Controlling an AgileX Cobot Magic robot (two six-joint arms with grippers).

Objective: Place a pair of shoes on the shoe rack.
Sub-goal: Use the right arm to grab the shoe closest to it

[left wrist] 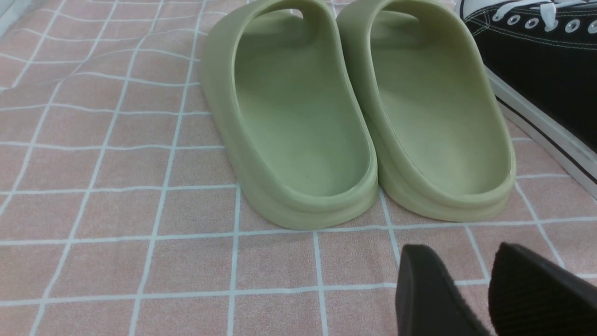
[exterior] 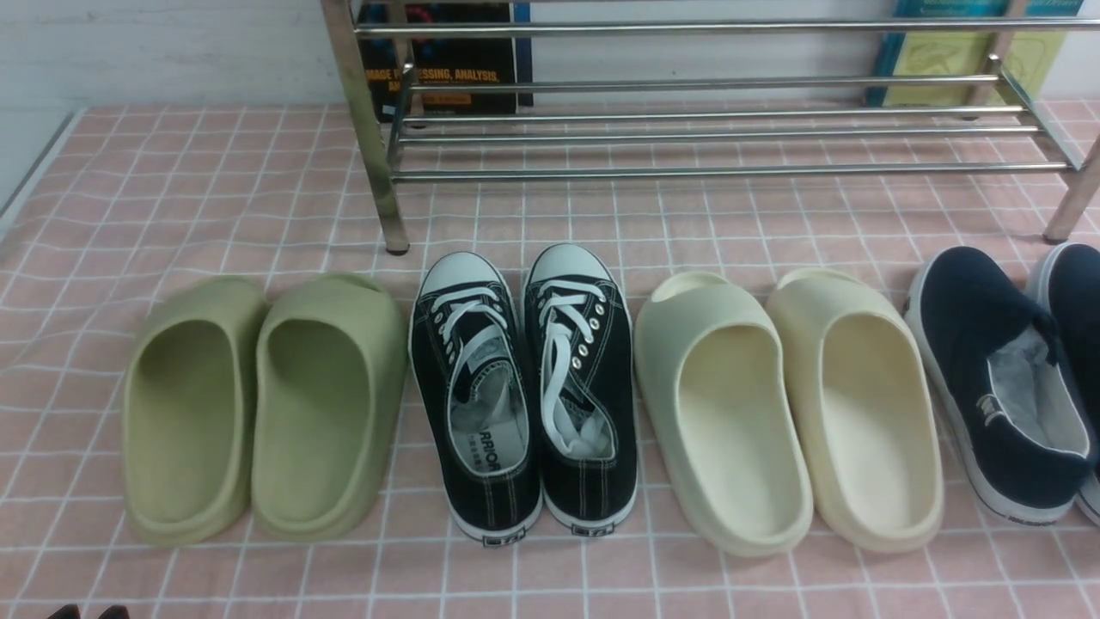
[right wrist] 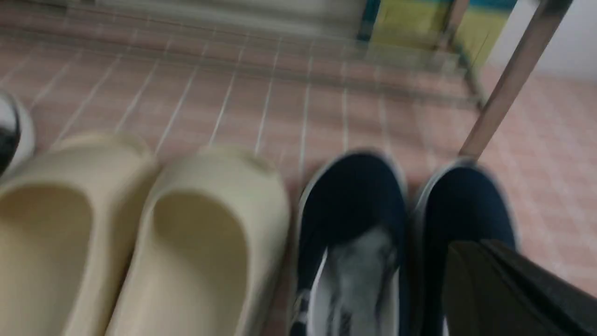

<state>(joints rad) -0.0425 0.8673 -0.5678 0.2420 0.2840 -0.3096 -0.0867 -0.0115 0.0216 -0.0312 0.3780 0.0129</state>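
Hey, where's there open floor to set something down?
Open: left of the green slides, and between the shoe row and the chrome rack, above the cream slides. Crowded: along the row, where the lace-ups and navy slip-ons sit nearly touching their neighbours.

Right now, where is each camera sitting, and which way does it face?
Front: between the arms, facing forward over four shoe pairs to the chrome rack; left fingertips peek in.
Left wrist: aimed down at green slides; left fingers show.
Right wrist: facing navy slip-ons and the rack; right fingers show.
Front and right wrist share the slip-ons.
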